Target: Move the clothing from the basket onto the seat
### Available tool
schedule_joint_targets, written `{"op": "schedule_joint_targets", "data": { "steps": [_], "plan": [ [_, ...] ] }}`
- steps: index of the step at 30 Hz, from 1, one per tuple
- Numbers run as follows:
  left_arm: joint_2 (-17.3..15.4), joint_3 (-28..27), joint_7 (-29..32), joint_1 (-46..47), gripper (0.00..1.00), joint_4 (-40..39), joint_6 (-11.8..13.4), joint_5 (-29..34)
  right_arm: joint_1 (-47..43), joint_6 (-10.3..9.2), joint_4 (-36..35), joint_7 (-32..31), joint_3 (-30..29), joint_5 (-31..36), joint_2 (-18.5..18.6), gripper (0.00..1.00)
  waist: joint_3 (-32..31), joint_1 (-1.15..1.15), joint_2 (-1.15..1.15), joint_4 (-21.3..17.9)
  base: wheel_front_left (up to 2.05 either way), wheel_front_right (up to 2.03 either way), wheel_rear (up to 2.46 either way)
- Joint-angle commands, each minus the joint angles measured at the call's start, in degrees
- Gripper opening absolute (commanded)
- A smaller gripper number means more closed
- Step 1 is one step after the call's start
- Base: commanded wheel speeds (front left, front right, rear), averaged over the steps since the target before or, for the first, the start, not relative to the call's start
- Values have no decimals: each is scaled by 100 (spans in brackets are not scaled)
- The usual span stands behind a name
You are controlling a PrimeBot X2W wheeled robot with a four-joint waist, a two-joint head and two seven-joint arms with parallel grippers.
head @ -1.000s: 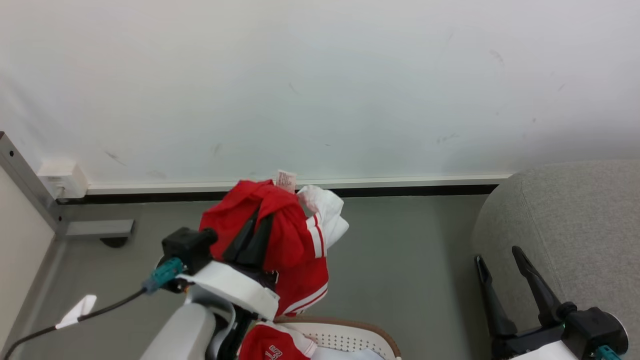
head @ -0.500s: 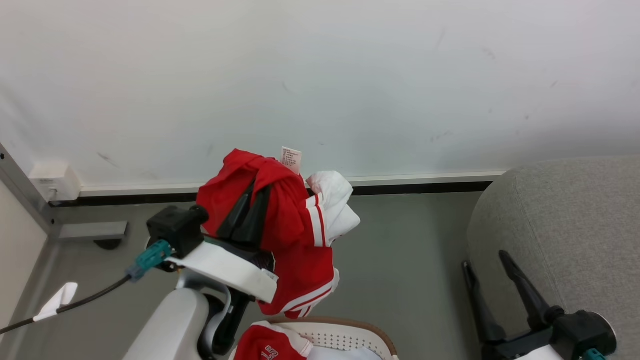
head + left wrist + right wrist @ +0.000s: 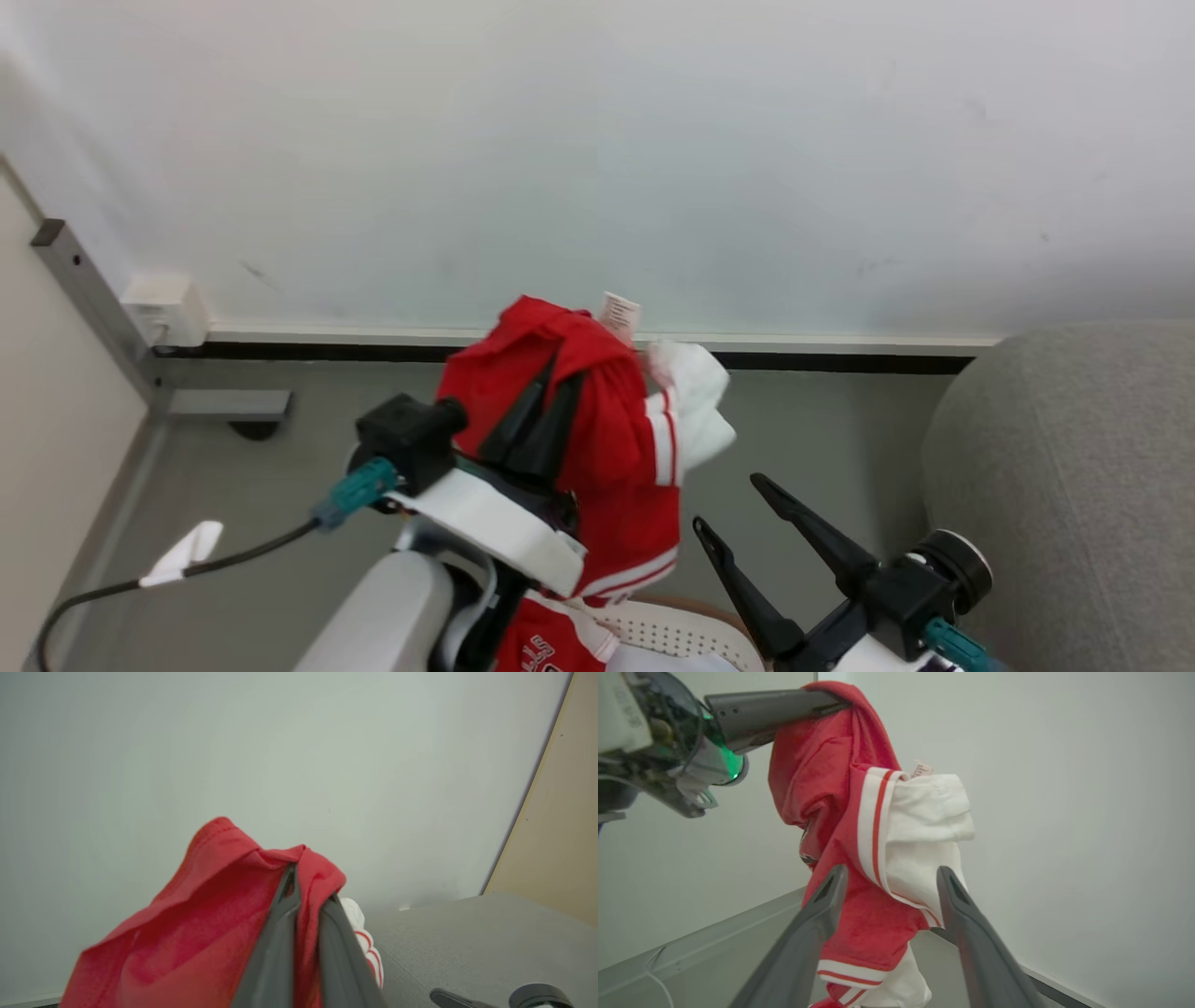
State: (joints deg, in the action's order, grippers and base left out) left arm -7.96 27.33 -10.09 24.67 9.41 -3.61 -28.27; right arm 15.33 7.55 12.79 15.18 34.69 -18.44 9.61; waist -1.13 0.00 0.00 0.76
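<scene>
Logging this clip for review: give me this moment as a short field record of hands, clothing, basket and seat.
left hand: shut on the red garment, lifted above the basket
right hand: open, empty, pointing at the hanging garment
basket: bottom edge of head view, another red piece inside
seat: grey, robot's right, garment not yet on it
</scene>
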Motion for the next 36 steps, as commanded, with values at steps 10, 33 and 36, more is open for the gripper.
{"op": "schedule_joint_targets", "data": {
  "steps": [10,33,36],
  "plan": [
    [306,737,111,75,0,50,-195,24,996,-12,1538,-5,765,-609,-301,100,-165,0,0,757,0,0,0],
    [288,1179,145,-3,0,173,-163,-280,1168,-12,1686,-3,571,-668,-451,0,-203,0,0,1157,0,0,0],
    [265,1117,94,-35,0,220,-107,-320,1079,-12,1542,-3,495,-666,-405,0,-171,0,0,1069,0,0,0]
  ]
}}
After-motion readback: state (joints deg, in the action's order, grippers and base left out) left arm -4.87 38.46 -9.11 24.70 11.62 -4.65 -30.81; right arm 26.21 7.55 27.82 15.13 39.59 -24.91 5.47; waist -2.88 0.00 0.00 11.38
